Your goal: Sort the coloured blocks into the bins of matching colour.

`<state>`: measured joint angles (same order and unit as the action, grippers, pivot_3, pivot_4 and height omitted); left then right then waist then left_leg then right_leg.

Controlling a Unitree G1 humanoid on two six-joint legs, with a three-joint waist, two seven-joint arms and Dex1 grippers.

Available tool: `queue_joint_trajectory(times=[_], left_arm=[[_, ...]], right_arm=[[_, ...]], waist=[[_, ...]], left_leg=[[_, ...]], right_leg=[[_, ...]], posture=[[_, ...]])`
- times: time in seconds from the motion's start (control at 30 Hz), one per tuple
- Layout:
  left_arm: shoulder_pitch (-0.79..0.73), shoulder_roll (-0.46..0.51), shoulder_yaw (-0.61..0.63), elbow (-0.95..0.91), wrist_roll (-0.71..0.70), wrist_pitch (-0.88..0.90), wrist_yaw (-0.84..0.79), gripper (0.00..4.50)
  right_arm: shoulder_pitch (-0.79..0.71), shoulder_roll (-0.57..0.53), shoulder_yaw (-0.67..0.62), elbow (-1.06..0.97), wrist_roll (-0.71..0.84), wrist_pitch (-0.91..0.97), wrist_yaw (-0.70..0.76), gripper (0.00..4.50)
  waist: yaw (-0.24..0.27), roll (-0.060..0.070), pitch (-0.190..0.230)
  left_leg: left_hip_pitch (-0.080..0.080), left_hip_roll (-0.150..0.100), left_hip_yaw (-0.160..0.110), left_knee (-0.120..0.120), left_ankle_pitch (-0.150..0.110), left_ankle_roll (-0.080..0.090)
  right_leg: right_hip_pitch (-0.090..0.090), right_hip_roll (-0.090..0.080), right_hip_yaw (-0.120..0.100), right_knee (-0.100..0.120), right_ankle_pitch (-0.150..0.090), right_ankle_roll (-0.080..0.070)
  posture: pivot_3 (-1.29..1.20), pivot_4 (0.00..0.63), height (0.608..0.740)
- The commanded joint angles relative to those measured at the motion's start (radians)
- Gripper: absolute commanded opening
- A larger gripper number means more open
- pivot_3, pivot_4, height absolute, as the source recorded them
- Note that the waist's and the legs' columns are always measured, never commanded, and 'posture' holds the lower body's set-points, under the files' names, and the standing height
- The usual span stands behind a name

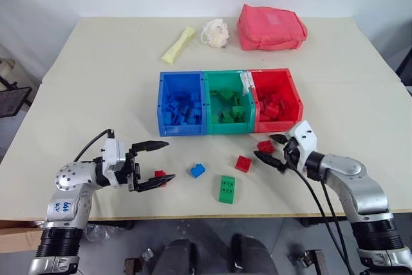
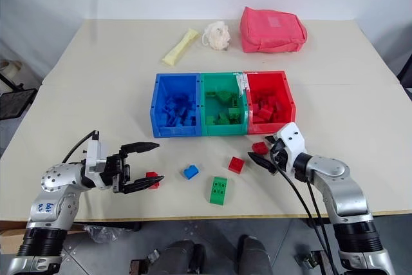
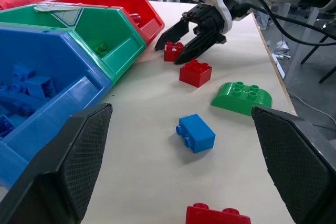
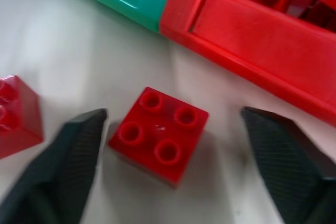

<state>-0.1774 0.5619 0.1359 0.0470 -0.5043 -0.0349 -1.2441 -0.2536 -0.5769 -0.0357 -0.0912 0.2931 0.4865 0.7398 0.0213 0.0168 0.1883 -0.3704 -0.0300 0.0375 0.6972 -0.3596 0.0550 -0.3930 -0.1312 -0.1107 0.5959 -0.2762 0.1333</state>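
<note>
While the three joined open-topped plastic bins sit mid-table, the blue bin (image 1: 182,102) on the robot's left, the green bin (image 1: 228,102) in the middle and the red bin (image 1: 277,98) on the right, each already holds a heap of small studded bricks of its own colour. Five loose bricks lie on the cream tabletop (image 1: 90,94) on the robot's side of the bins. Closest to the red bin's front wall is a small square red four-stud brick (image 4: 158,135), and the right gripper (image 1: 271,152) straddles it: its two black fingers stand apart, one on each side, with one finger (image 4: 63,166) just beside the brick; I cannot tell whether it touches. A second red brick (image 1: 243,163) lies near the first, further from the red bin and below the green bin. Beyond that one from the bins rests the larger green brick with a rounded end (image 1: 226,189), and a small blue brick (image 1: 197,170) lies in front of the blue bin's right corner. The left gripper (image 1: 156,164) is level above the table well in front of the blue bin, fingers spread wide and holding nothing; a low red brick (image 1: 159,175) lies just beside its lower fingertip. Behind the bins, at the table's far edge, are a pink-red fabric pouch (image 1: 270,28), a pale fluffy ball (image 1: 216,33) and a yellow wrapped bar (image 1: 177,45).
</note>
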Motion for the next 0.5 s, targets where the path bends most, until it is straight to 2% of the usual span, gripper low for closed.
queue_joint_trajectory(times=[0.03, 0.17, 0.33, 0.5], left_arm=[[0.002, -0.001, 0.007, -0.026, -0.017, -0.009, 0.000, 4.50], [-0.001, 0.001, 0.008, -0.021, -0.018, -0.008, -0.003, 4.50], [-0.015, -0.005, 0.006, -0.017, -0.020, -0.006, 0.000, 4.50], [-0.063, -0.027, 0.010, -0.012, -0.032, 0.004, 0.025, 4.50]], right_arm=[[0.025, 0.004, -0.008, -0.041, 0.008, 0.000, -0.009, 2.85], [0.049, 0.000, -0.021, -0.087, 0.022, 0.014, -0.018, 1.47], [0.047, -0.015, -0.057, -0.193, 0.051, 0.048, -0.031, 1.46], [-0.064, -0.059, -0.139, -0.245, 0.099, 0.088, -0.047, 1.46]], waist=[[0.000, 0.000, 0.000], [0.000, 0.000, 0.000], [0.000, 0.000, 0.000], [0.001, 0.000, 0.000]], left_leg=[[0.000, 0.000, 0.000, 0.000, 0.000, 0.000], [0.000, 0.000, 0.000, 0.000, 0.000, 0.000], [0.000, 0.000, 0.000, 0.000, 0.000, 0.000], [0.000, 0.000, 0.000, 0.000, 0.000, 0.000]], right_leg=[[0.000, 0.000, 0.000, 0.000, 0.000, 0.000], [0.000, 0.000, 0.000, 0.000, 0.000, 0.000], [0.000, 0.000, 0.000, 0.000, 0.000, 0.000], [0.000, 0.000, 0.000, 0.000, 0.000, 0.000]], posture=[[0.00, 0.150, 0.740], [0.00, 0.150, 0.740], [0.00, 0.150, 0.740], [0.00, 0.150, 0.740]])
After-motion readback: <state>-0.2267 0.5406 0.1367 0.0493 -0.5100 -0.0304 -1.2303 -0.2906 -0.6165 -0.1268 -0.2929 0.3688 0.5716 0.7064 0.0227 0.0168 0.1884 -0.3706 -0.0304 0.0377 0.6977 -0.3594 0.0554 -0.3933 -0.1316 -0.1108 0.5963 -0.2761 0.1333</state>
